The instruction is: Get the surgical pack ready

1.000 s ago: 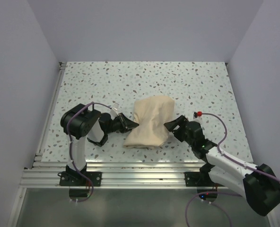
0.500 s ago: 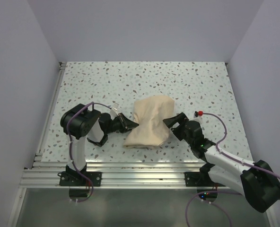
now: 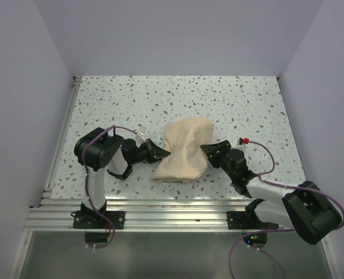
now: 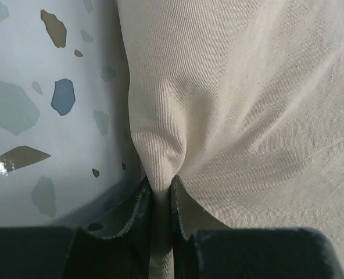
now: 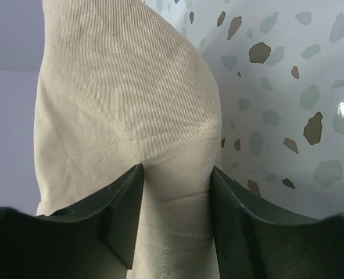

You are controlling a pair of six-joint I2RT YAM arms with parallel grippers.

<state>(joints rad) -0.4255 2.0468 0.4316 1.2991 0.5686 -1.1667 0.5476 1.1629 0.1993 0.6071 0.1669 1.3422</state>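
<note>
Across the speckled tabletop (image 3: 218, 99), we are pinching the seemingly soft, limp cloth bundle (image 3: 183, 151) by a side fold with the left gripper (image 4: 160, 186); the right gripper (image 5: 176, 174) is straddling another fold, clamp unclear.

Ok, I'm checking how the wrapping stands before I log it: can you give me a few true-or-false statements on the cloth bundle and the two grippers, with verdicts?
1. The left gripper pinches a narrow fold of the cloth bundle. True.
2. The bundle lies against the back wall. False: it lies near the middle of the table, between the two grippers.
3. The right gripper has a finger on either side of the bundle's edge, with cloth filling the gap. True.
4. A steel tray lies uncovered beside the bundle. False: only speckled tabletop shows around the cloth.
</note>
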